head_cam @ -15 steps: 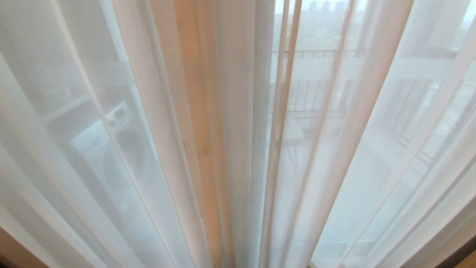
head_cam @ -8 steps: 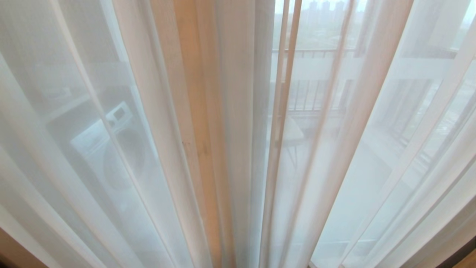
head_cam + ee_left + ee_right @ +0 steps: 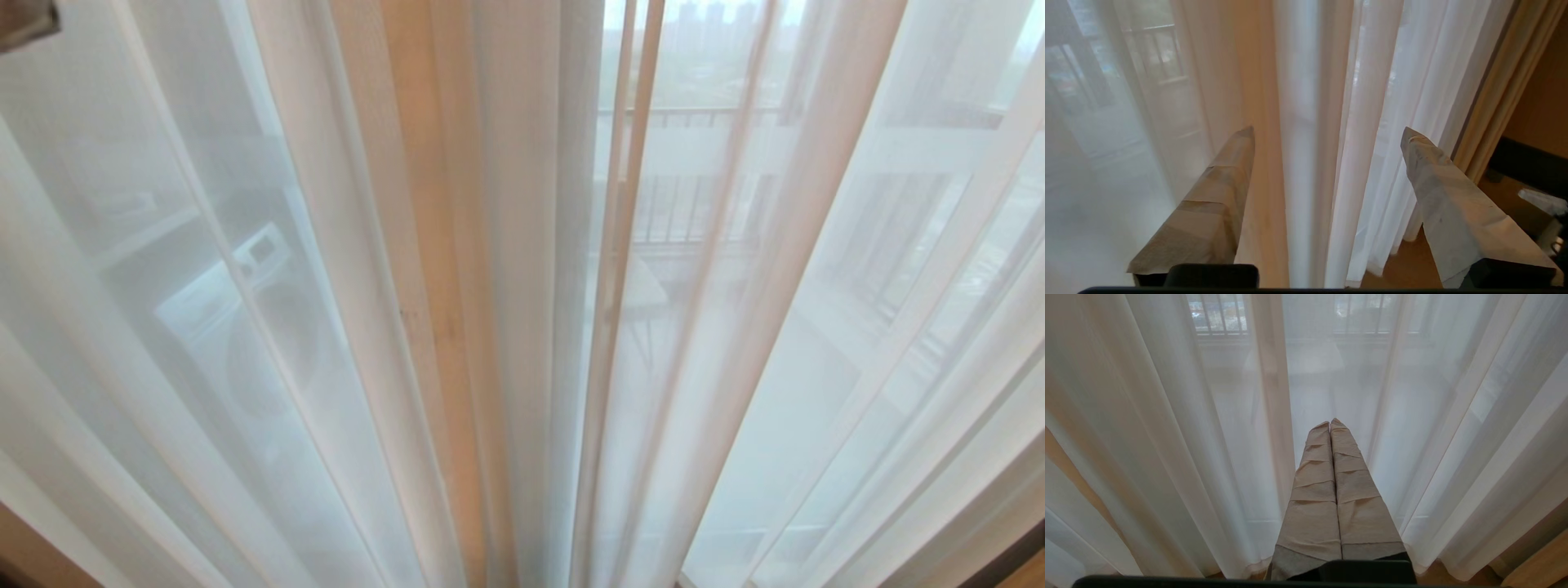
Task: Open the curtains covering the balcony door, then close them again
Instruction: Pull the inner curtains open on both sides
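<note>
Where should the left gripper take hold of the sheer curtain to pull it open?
Probably the bunched vertical fold of the sheer curtain, where layers stack thick. It hangs between the open left gripper's fingers, so come straight on from the room side, pinching across the fold.

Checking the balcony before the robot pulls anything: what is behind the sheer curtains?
Through the sheer curtains: a washing machine, a balcony railing and hazy towers. The door frame and the floor are veiled.

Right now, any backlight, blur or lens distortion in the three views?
Head view: sheers backlit, folds fan out from lens distortion, washing machine hazy behind them. Left wrist view: open left gripper sharp, balcony washed out. Right wrist view: shut right gripper sharp, railing soft.
</note>
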